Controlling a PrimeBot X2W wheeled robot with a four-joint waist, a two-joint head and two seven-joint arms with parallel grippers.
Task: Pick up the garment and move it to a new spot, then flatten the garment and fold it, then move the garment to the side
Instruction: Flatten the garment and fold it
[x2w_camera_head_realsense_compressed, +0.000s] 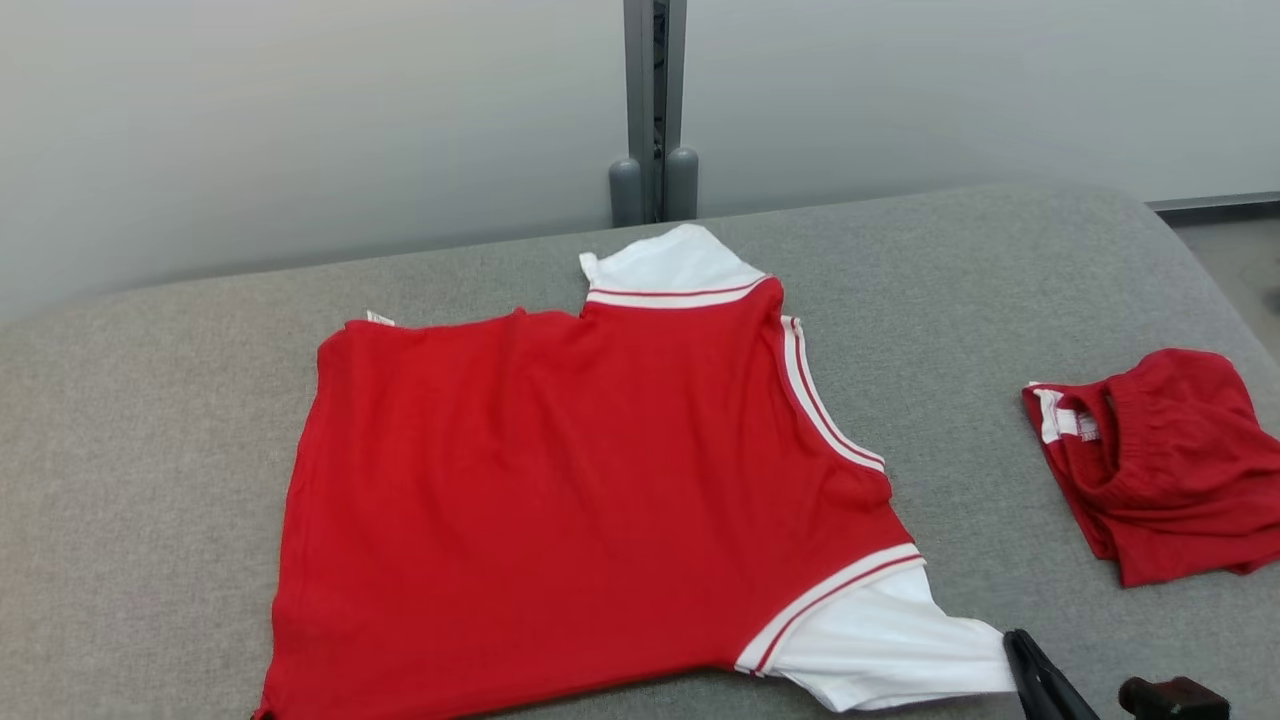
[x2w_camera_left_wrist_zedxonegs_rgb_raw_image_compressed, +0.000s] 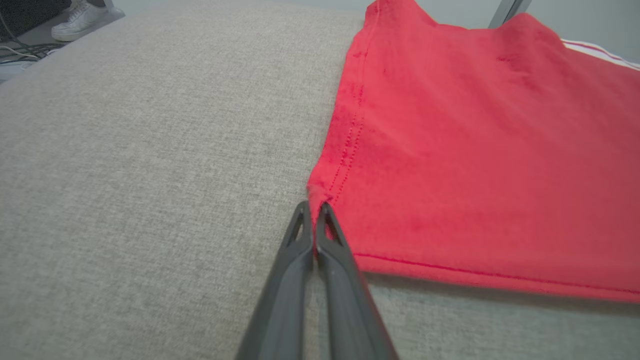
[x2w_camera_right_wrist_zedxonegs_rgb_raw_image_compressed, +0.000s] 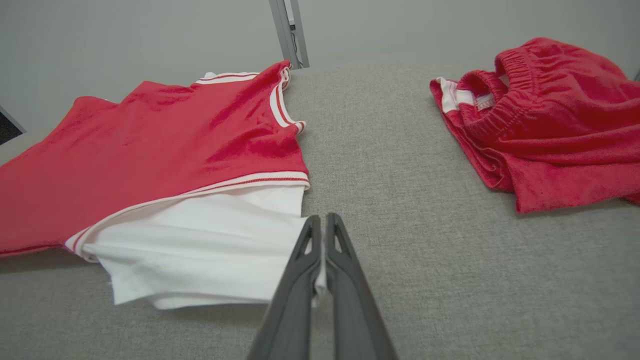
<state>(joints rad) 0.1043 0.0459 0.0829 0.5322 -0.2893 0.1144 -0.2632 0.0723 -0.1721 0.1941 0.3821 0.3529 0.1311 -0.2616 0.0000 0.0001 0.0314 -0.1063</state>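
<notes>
The garment (x2w_camera_head_realsense_compressed: 580, 500), a red T-shirt with white sleeves and striped trim, lies spread flat on the grey table (x2w_camera_head_realsense_compressed: 150, 420), plain red side up. In the left wrist view my left gripper (x2w_camera_left_wrist_zedxonegs_rgb_raw_image_compressed: 312, 206) is shut on the garment's (x2w_camera_left_wrist_zedxonegs_rgb_raw_image_compressed: 475, 165) stitched hem corner. In the right wrist view my right gripper (x2w_camera_right_wrist_zedxonegs_rgb_raw_image_compressed: 322, 219) is shut on the edge of the near white sleeve (x2w_camera_right_wrist_zedxonegs_rgb_raw_image_compressed: 210, 245); the garment's (x2w_camera_right_wrist_zedxonegs_rgb_raw_image_compressed: 140, 150) red body spreads to the left. The head view shows the right gripper (x2w_camera_head_realsense_compressed: 1018, 640) at the tip of that sleeve, low on the right.
A smaller folded pair of red bottoms (x2w_camera_head_realsense_compressed: 1160, 460) lies at the table's right side, also in the right wrist view as the red bottoms (x2w_camera_right_wrist_zedxonegs_rgb_raw_image_compressed: 545, 125). A grey post (x2w_camera_head_realsense_compressed: 655, 110) stands behind the table against a pale wall. A person's white shoe (x2w_camera_left_wrist_zedxonegs_rgb_raw_image_compressed: 80, 20) and cables rest on the floor.
</notes>
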